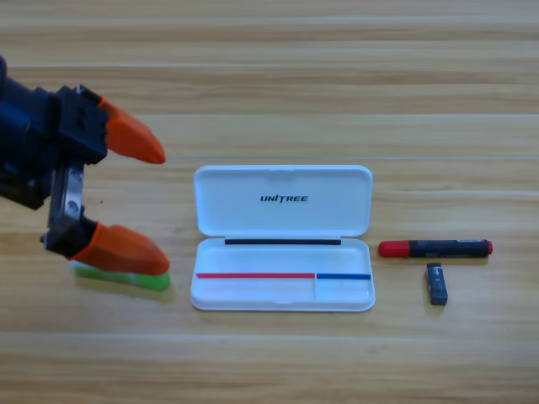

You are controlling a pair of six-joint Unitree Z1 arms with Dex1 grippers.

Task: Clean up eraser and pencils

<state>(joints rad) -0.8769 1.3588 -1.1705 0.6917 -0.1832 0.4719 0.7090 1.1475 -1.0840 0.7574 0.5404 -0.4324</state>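
Left of frame, left gripper (pixel 126 198), jaws spread, over pale green translucent pencil (pixel 126 276); white plastic case (pixel 282 286) holds nothing; red-black marker (pixel 435 248), dark eraser (pixel 436 284) still out at right.

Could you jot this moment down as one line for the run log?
left gripper: open, over green pencil | case: open | marker, eraser: right of case

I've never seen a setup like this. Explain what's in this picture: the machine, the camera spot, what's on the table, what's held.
One fixed camera looks straight down on a wooden table. The dark thing at the left is a robot arm's left gripper, its two orange jaws spread open, holding nothing. Its lower jaw lies over a green pencil. In the middle sits an open white case. Right of it lie a red-and-black marker and, just below, a small dark eraser. The right arm is out of view.
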